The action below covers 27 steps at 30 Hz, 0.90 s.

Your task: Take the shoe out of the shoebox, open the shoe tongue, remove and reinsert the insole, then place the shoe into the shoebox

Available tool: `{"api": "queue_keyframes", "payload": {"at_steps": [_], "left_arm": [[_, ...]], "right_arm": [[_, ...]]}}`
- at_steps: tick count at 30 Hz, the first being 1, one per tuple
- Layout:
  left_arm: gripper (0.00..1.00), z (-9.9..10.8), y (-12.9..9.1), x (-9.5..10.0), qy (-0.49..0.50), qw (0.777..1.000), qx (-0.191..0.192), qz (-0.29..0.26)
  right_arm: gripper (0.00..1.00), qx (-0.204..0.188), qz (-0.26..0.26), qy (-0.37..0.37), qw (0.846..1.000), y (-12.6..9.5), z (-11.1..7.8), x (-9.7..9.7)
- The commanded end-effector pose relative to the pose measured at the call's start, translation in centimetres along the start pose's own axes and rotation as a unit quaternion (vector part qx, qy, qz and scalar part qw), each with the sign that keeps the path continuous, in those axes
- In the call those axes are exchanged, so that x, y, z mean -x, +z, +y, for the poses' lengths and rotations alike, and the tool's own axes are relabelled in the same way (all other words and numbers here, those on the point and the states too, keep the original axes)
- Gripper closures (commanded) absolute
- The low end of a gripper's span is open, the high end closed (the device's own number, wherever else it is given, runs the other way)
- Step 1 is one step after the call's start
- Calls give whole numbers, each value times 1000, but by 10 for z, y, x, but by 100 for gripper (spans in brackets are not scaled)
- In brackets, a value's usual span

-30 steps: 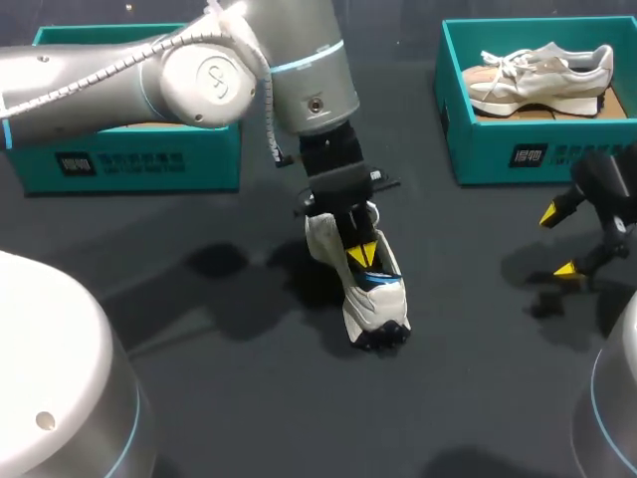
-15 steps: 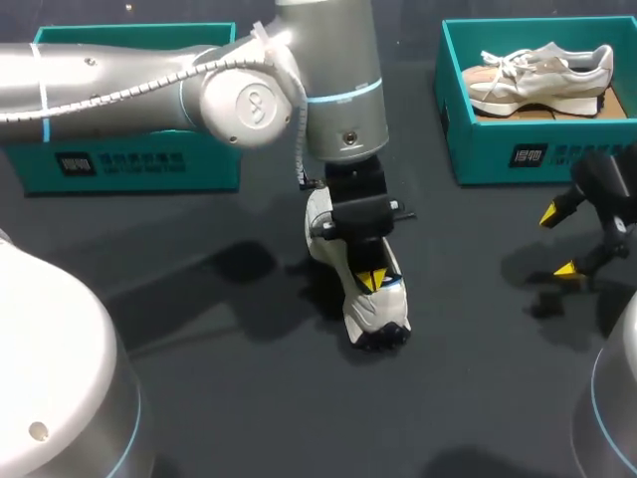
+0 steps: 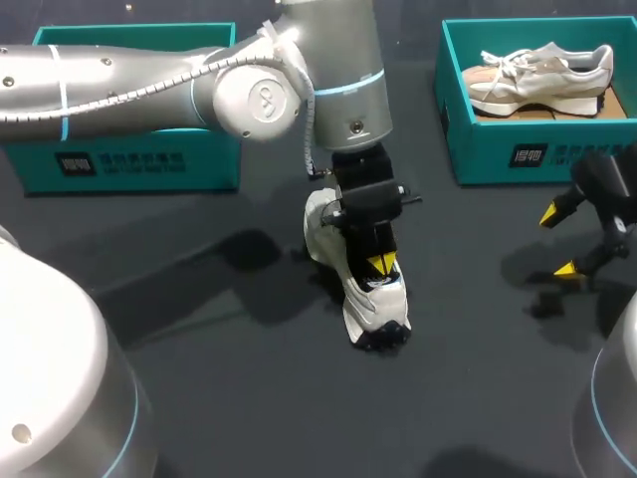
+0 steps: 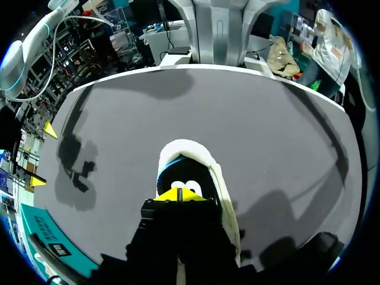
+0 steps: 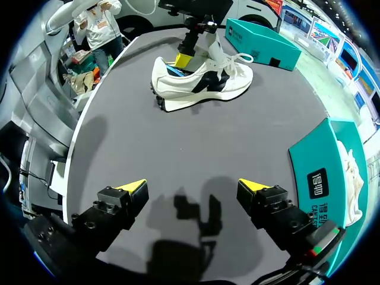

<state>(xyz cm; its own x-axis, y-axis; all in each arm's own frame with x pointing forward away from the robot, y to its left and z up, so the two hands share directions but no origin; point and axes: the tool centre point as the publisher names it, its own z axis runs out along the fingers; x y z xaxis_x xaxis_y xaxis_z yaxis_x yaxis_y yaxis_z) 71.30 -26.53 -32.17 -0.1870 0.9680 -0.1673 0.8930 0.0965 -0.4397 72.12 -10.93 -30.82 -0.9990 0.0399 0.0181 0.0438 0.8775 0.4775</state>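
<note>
Shoe out of its box; insole step judged in hand; reinsertion and return to box not yet done.
Shoe (image 3: 373, 309) lies on the worktop (image 3: 239, 408) mid-scene, well apart from the shoebox (image 3: 129, 164) at far left; left gripper (image 3: 381, 265) directly over it, tips drawn narrow and dipped into the opening; cannot tell whether they pinch the insole; right gripper (image 3: 557, 241) spread wide, holding nothing, well off to the right.

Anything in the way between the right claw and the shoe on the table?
Nothing visible. Only bare table lies between the open right claw and the shoe; the left claw sits in the shoe's opening.
</note>
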Motion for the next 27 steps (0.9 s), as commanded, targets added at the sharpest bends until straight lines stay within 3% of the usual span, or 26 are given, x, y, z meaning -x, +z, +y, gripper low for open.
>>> {"api": "queue_keyframes", "payload": {"at_steps": [1, 10, 20, 23, 27], "left_arm": [[100, -15, -9, -11, 6, 999, 9, -36], [100, -30, 22, -1, 7, 1000, -4, -25], [100, -4, 55, -12, -32, 999, 19, 6], [100, 4, 57, -17, -44, 999, 28, 9], [100, 7, 33, -20, -49, 998, 28, -19]], "right_arm": [[0, -1, 0, 0, 1000, 0, 0, -1], [0, -1, 0, 0, 1000, 0, 0, -1], [0, -1, 0, 0, 1000, 0, 0, -1], [0, -1, 0, 0, 1000, 0, 0, -1], [0, -1, 0, 0, 1000, 0, 0, -1]]}}
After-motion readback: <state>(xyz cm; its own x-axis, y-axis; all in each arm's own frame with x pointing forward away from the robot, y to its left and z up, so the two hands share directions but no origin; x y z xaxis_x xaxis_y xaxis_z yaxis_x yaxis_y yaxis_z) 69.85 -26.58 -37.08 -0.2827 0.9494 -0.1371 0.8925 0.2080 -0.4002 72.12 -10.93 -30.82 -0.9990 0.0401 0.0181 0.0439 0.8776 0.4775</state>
